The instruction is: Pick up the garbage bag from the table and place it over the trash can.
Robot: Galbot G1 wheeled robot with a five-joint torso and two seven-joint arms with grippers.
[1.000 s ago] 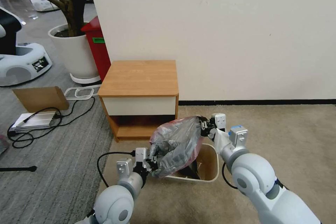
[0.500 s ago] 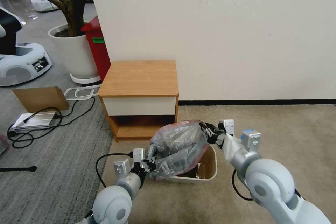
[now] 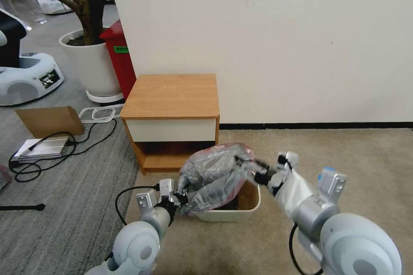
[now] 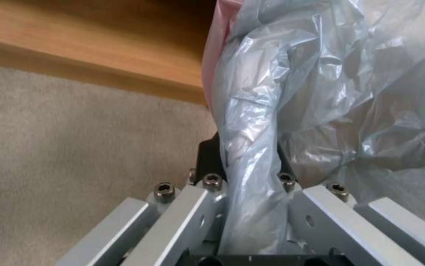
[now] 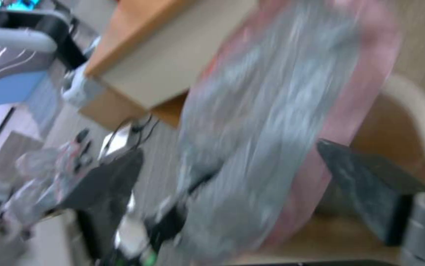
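The grey garbage bag [image 3: 215, 174] with its pinkish-red rim hangs from my left gripper, just above the cream trash can [image 3: 254, 200] on the carpet. My left gripper [image 3: 183, 197] is shut on the bag's near-left edge; the left wrist view shows a fold of the garbage bag [image 4: 291, 92] pinched between its fingers [image 4: 207, 155]. My right gripper [image 3: 254, 172] is opening at the bag's right edge over the can's far side. In the blurred right wrist view the garbage bag [image 5: 271, 111] lies across the trash can rim [image 5: 421, 111]. The table [image 3: 172, 94] stands behind, its top bare.
A wall rises behind the table. A red bin [image 3: 118, 58] and a white plant pot [image 3: 90, 66] stand at the back left. Cardboard [image 3: 49, 120], a metal bar [image 3: 43, 146] and black cables [image 3: 56, 150] lie on the grey rug at the left. Open beige carpet lies at the right.
My right arm has swung right and slightly up, its gripper opening to release the bag's right edge. The left gripper and the bag have shifted slightly left. The can has also shifted slightly left.
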